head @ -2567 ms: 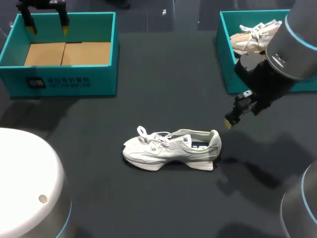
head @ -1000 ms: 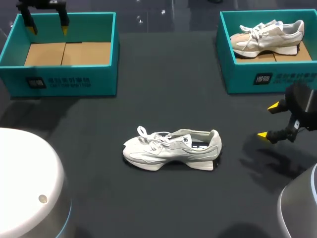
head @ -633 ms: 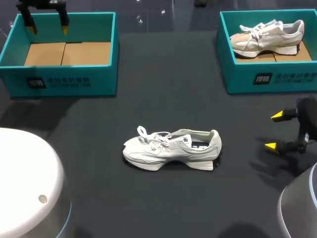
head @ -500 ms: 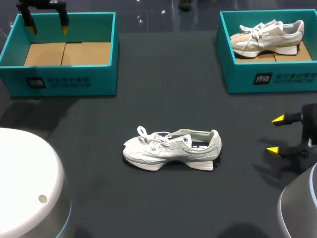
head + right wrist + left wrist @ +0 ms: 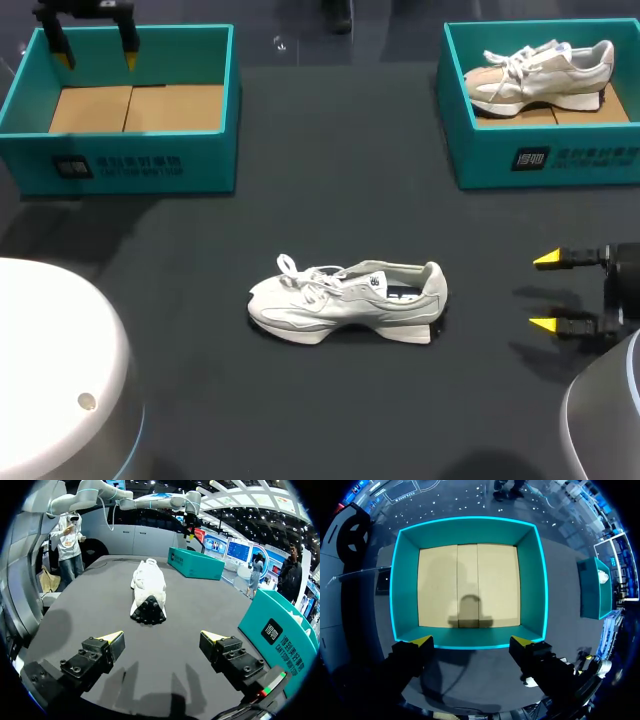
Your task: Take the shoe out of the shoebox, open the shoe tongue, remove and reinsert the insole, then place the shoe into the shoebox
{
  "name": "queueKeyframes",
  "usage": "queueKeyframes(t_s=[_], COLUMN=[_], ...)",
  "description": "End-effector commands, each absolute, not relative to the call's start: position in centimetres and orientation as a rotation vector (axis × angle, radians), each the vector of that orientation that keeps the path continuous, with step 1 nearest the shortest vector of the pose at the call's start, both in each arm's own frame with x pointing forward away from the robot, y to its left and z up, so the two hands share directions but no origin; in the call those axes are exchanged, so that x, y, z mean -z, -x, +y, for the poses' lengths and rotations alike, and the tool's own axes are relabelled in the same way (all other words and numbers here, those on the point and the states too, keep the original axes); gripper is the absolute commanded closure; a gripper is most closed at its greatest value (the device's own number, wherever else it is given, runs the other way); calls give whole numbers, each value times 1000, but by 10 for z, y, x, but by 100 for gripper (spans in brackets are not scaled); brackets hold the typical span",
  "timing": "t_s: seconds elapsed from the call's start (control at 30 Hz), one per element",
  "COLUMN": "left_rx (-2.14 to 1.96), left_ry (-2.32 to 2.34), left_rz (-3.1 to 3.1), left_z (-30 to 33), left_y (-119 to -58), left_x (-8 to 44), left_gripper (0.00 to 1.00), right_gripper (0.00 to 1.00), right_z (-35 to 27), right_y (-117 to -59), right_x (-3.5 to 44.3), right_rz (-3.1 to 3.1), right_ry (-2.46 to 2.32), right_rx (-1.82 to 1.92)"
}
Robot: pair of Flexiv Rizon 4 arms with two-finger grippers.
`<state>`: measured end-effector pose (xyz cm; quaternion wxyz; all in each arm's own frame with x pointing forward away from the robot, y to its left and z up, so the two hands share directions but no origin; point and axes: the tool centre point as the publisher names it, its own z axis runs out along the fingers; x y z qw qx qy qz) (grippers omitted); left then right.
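A white sneaker point(image 5: 345, 300) lies upright on the black table's middle, toe to the left, heel to the right. My right gripper point(image 5: 546, 291) hovers open at the table's right side, empty, fingertips facing the heel; in the right wrist view the sneaker point(image 5: 147, 591) sits well ahead of my right gripper point(image 5: 162, 636), heel nearest. My left gripper point(image 5: 96, 54) hangs open over the back edge of the empty teal shoebox point(image 5: 130, 140) at the far left. In the left wrist view my left gripper point(image 5: 471, 640) looks straight down into that shoebox point(image 5: 468, 585).
A second teal shoebox point(image 5: 535, 150) at the back right holds another pale sneaker point(image 5: 540, 75); its wall point(image 5: 280, 630) rises beside my right gripper. Bare black tabletop lies between the sneaker and both boxes.
My right arm has pulled back from above the sneaker's heel to the table's right edge and dropped lower, staying open. The sneaker and left arm have not moved.
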<state>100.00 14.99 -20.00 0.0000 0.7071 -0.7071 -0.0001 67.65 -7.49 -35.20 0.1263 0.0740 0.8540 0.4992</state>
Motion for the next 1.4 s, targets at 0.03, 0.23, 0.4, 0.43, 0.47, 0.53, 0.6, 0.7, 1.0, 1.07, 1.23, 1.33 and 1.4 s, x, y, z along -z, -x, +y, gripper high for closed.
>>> queueKeyframes(t_s=[0.03, 0.23, 0.4, 0.43, 0.47, 0.53, 0.6, 0.7, 1.0, 1.07, 1.23, 1.33, 1.4], left_rx=[0, 0, 0, 0, 0, 0, 0, 0, 0, 0, 0, 0, 0], left_ry=[-2221, -2221, -2221, -2221, -2221, -2221, -2221, -2221, -2221, -2221, -2221, -2221, -2221], left_rz=[-2222, -2222, -2222, -2222, -2222, -2222, -2222, -2222, -2222, -2222, -2222, -2222, -2222], left_z=[150, 150, 150, 150, 150, 150, 150, 150, 150, 150, 150, 150, 150], left_y=[-1000, -1000, -1000, -1000, -1000, -1000, -1000, -1000, -1000, -1000, -1000, -1000, -1000], left_x=[200, 200, 200, 200, 200, 200, 200, 200, 200, 200, 200, 200, 200], left_gripper=[0, 0, 0, 0, 0, 0, 0, 0, 0, 0, 0, 0, 0], right_gripper=[0, 0, 0, 0, 0, 0, 0, 0, 0, 0, 0, 0, 0], right_z=[-75, -75, -75, -75, -76, -74, -70, -63, -44, -40, -32, -25, -20], right_y=[-681, -681, -681, -681, -682, -684, -685, -687, -692, -694, -698, -700, -700], right_x=[353, 353, 353, 353, 356, 361, 365, 370, 377, 379, 385, 387, 388], right_rz=[2507, 2507, 2507, 2507, 2504, 2498, 2475, 2487, 2495, 2497, 2495, 2496, 2495], right_ry=[-208, -208, -208, -208, -237, -256, -260, -292, -286, -282, -291, -292, -289], right_rx=[-1460, -1460, -1460, -1460, -1455, -1507, -1571, -1574, -1614, -1622, -1656, -1667, -1670])
